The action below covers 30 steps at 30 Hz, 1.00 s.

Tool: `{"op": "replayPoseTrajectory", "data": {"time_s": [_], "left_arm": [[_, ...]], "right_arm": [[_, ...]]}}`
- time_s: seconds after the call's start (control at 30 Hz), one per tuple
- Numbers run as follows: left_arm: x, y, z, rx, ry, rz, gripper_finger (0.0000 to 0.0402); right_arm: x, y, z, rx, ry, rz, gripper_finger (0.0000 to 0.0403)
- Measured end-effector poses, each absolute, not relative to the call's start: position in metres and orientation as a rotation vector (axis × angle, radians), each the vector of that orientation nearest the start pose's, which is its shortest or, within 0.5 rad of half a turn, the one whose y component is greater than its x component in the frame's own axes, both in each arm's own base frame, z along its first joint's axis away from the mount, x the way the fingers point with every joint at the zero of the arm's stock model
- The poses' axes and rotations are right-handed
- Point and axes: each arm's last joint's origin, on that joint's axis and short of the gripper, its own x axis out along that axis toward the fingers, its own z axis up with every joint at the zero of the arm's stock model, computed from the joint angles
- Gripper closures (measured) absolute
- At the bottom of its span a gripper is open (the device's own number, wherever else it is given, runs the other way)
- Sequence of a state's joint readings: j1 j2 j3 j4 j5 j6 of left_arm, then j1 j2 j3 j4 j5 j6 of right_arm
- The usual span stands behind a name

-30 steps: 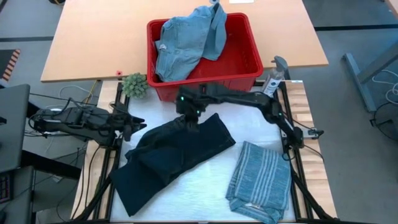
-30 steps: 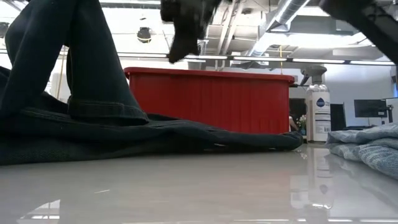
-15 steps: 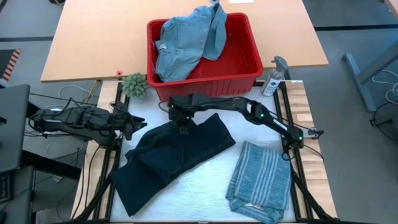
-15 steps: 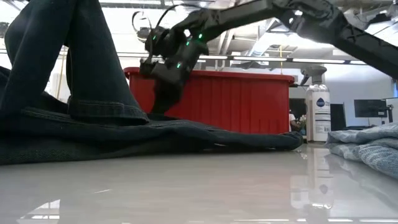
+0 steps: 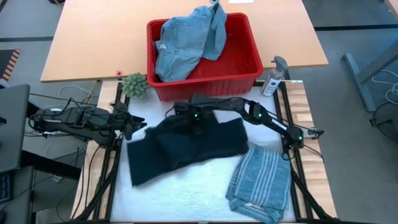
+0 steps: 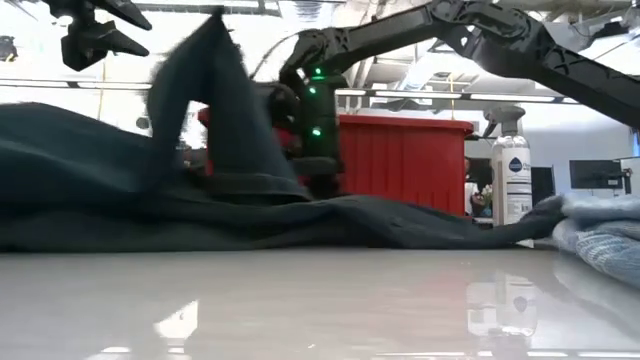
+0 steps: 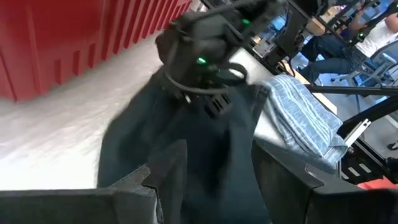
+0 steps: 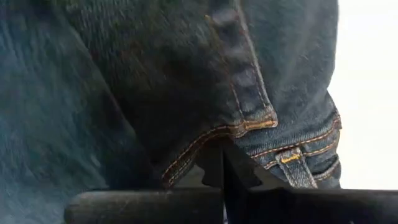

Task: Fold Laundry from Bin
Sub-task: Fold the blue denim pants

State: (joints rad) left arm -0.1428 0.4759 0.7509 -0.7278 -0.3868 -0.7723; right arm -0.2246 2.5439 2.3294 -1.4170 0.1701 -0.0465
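White table surface (image 5: 186,186): dark navy trousers (image 5: 180,146) spread across centre, folded striped cloth (image 5: 261,180) at right front, red bin (image 5: 249,62) behind with light blue denim pieces (image 5: 186,40) inside. Right gripper (image 5: 194,119) pinched fully shut on trousers' waistband edge near bin. Left gripper (image 5: 132,126) beside trousers' left edge, fingers partly apart, holding nothing visible.

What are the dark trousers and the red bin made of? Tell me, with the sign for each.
The dark trousers: apparently dark denim, matte; the right wrist view shows a twill weave, orange-tan topstitching and a belt loop at the waistband.
The red bin: looks like moulded plastic, smooth and slightly glossy, with ribbed walls and a rolled rim.
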Motion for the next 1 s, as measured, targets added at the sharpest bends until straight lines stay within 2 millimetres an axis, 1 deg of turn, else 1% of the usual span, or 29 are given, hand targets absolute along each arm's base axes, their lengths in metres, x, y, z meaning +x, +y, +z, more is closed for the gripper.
{"op": "replayPoseTrajectory", "data": {"time_s": [0.13,0.23,0.33,0.4,0.43,0.5,0.6,0.67,0.73,0.8,0.87,0.97,1.0], "left_arm": [[0.091,-0.002,0.307,-0.63,0.322,0.392,0.0231],[0.091,-0.002,0.307,-0.631,0.325,0.387,0.0231],[0.091,-0.002,0.307,-0.632,0.327,0.382,0.0231],[0.091,-0.002,0.307,-0.633,0.329,0.38,0.0231],[0.091,-0.002,0.307,-0.632,0.329,0.38,0.0231],[0.091,-0.002,0.307,-0.627,0.329,0.379,0.0231],[0.091,-0.002,0.308,-0.625,0.323,0.375,0.0231],[0.092,-0.003,0.31,-0.636,0.3,0.355,0.0231],[0.094,-0.004,0.315,-0.636,0.259,0.318,0.0231],[0.096,-0.004,0.321,-0.631,0.204,0.281,0.0231],[0.098,-0.005,0.327,-0.625,0.157,0.244,0.0231],[0.099,-0.006,0.332,-0.615,0.119,0.19,0.0231],[0.099,-0.007,0.333,-0.612,0.118,0.171,0.0231]], "right_arm": [[0.452,-0.124,0.161,-0.025,1.824,-0.366,0.0387],[0.449,-0.133,0.162,-0.014,1.823,-0.425,0.0387],[0.447,-0.139,0.175,-0.002,1.78,-0.434,0.0387],[0.447,-0.134,0.197,-0.028,1.704,-0.414,0.0387],[0.447,-0.13,0.213,-0.049,1.644,-0.411,0.0386],[0.441,-0.121,0.252,-0.07,1.522,-0.426,0.0372],[0.42,-0.108,0.308,-0.029,1.396,-0.395,0.0342],[0.407,-0.097,0.336,0.065,1.308,-0.319,0.0327],[0.397,-0.083,0.357,0.147,1.243,-0.227,0.0314],[0.392,-0.064,0.369,0.171,1.209,-0.162,0.0303],[0.394,-0.042,0.372,0.136,1.191,-0.121,0.0295],[0.407,-0.011,0.363,0.037,1.188,-0.081,0.0278],[0.412,0.0,0.356,0.015,1.198,-0.063,0.0269]]}}
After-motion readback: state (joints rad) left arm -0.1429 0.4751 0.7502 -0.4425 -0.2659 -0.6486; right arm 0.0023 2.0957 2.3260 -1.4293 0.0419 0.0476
